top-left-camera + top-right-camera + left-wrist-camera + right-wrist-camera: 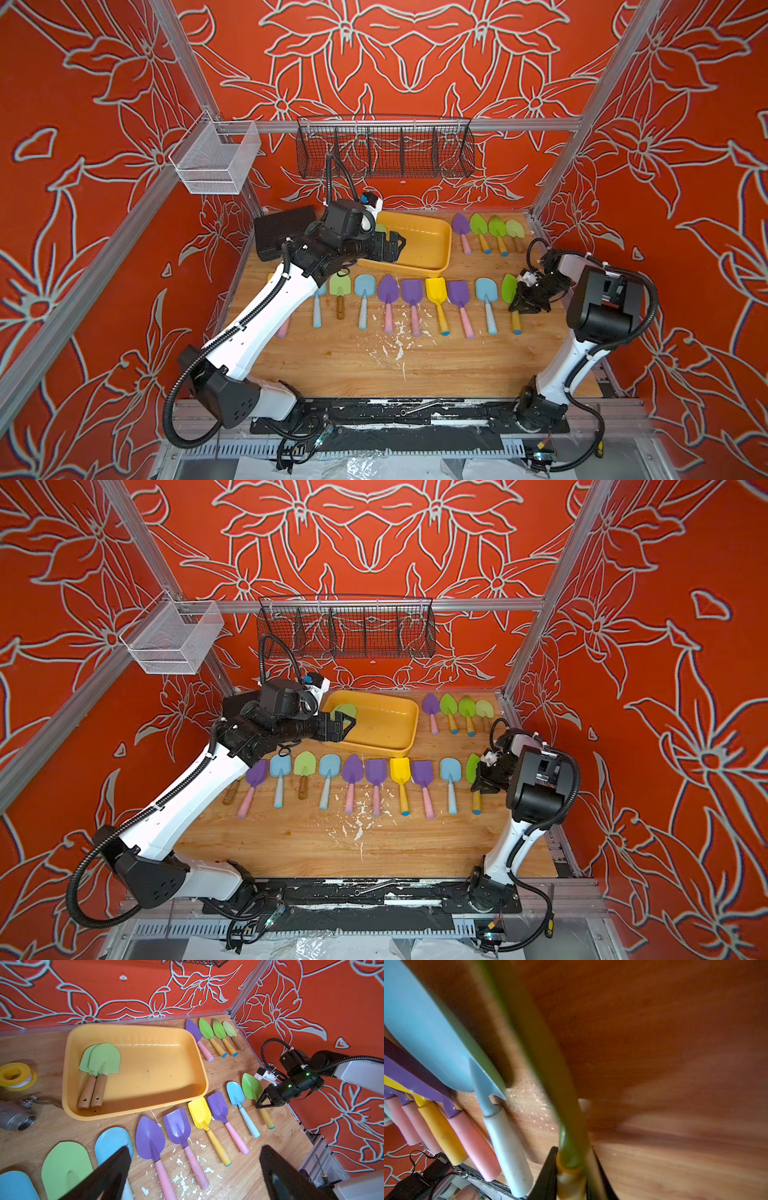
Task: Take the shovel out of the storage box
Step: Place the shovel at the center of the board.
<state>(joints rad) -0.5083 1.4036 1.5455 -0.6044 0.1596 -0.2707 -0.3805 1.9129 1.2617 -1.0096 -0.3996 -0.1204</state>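
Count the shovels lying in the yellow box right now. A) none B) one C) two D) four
C: the left wrist view shows a green shovel overlapping a second shovel, both with wooden handles, inside the box.

Glossy storage box (162,1076), centre of top views: smooth yellow-orange plastic, bright sheen on inner wall. Inside, two shovels (104,1059): matt green blades, bare wood handles. Under it, table (332,357): wood grain, rough white flecks. Nearby purple shovel (150,1138): glossy blade, matt pink grip. Upper-centre wire basket (384,151): black metal mesh. Grey valve (14,1118): dull metal.
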